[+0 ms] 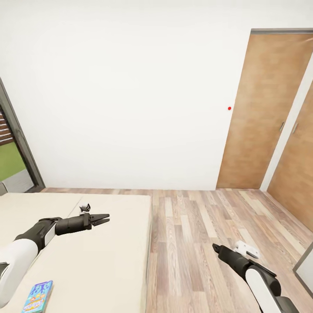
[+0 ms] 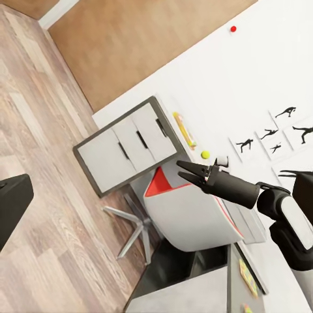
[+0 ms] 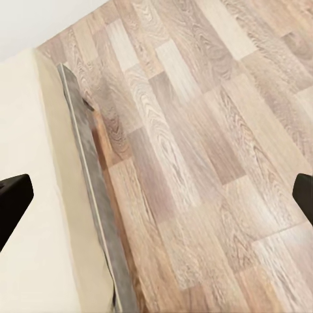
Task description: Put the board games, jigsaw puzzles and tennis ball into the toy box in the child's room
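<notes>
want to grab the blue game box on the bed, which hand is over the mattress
The left hand: it hangs over the cream mattress, while the right hand is out over the wood floor.

No readable text, printing on small teal-blue board game (image 1: 38,297) too blurred

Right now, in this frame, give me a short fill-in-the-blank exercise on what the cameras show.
1. The small blue game box lies on the ____.
2. The left gripper hangs above the ____.
3. The floor is made of ____ planks.
4. The ball on the desk is coloured ____.

Missing words: bed; bed; wood; yellow-green
</notes>
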{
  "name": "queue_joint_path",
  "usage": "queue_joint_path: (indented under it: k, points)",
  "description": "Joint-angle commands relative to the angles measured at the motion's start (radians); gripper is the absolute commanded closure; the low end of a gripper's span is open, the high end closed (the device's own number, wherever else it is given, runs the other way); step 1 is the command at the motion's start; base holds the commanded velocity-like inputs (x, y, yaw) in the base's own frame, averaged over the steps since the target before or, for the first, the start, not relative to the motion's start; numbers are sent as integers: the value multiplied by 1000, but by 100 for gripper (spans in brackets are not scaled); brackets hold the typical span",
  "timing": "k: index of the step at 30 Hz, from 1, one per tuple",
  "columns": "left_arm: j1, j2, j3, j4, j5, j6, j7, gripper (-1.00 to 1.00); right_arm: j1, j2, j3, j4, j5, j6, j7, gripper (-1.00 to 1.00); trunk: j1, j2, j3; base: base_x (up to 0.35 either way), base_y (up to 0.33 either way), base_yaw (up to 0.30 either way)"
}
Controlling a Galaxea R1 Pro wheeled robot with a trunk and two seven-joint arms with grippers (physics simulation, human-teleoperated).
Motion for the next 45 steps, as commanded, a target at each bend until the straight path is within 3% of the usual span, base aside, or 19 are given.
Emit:
queue_joint_path:
  k: [1, 45]
  points:
    - [-1, 0, 3, 0, -3, 11, -4, -100, -1, -1, 2, -1, -10, 0, -10, -100, 1, -2, -2, 0, 38, 0]
    - [-1, 0, 3, 0, -3, 11, -4, -100, -1, -1, 2, -1, -11, 0, -10, -100, 1, -2, -2, 0, 197, 0]
